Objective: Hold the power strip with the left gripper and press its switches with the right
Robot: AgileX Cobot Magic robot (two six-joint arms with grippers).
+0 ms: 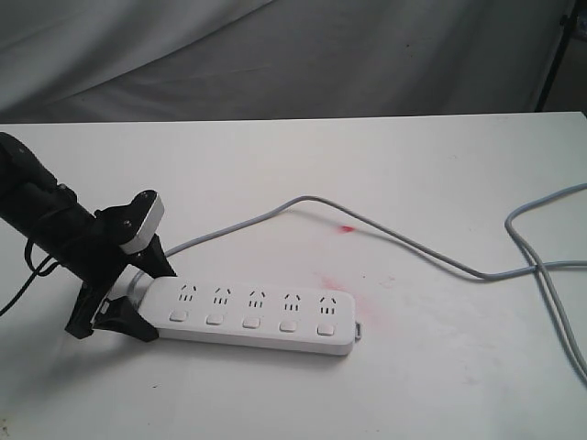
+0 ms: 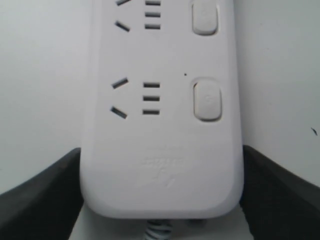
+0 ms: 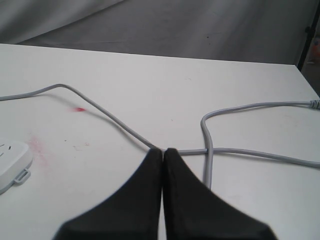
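The white power strip lies flat near the table's front, its row of square switches along the near side. My left gripper is closed across the strip's cord end, one black finger against each long side. The left wrist view shows that end filling the gap between the fingers, with two switches further along. My right gripper is shut and empty, out of the exterior view. It hangs over the grey cord, the strip's far end off to one side.
The grey cord runs from the strip's left end across the table and loops and crosses itself at the right. Red smudges mark the white table. A grey cloth backdrop hangs behind the far table edge.
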